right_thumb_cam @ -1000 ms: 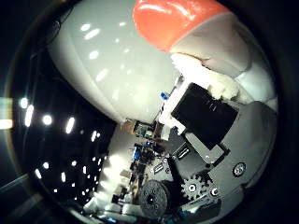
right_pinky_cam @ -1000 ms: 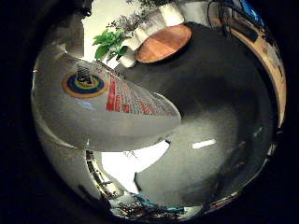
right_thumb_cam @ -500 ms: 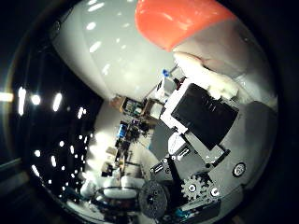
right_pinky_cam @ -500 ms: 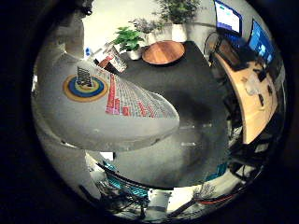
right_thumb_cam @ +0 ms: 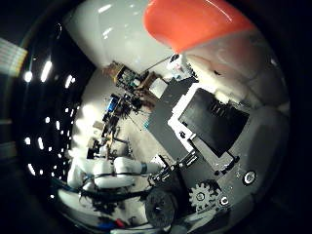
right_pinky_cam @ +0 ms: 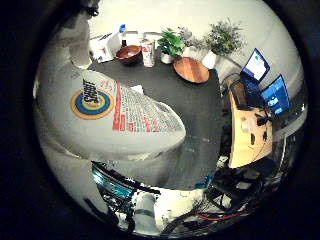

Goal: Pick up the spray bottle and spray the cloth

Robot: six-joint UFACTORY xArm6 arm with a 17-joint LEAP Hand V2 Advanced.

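Thumb-side palm view: hand [right_thumb_cam: 219, 131] curled tight round spray bottle [right_pinky_cam: 107, 117], orange top [right_thumb_cam: 195, 22] right against palm, held high above cluttered floor [right_pinky_cam: 190, 107].

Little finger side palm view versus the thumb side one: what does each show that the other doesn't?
Only the little finger side view shows the dark table with a brown bowl, a can, potted plants and a round wooden board, plus the bottle's printed label and a desk with laptops. Only the thumb side view shows the bottle's orange top, the robot hand curled against the bottle, and the arm over a cluttered floor. Both share the white spray bottle, close to the palm.
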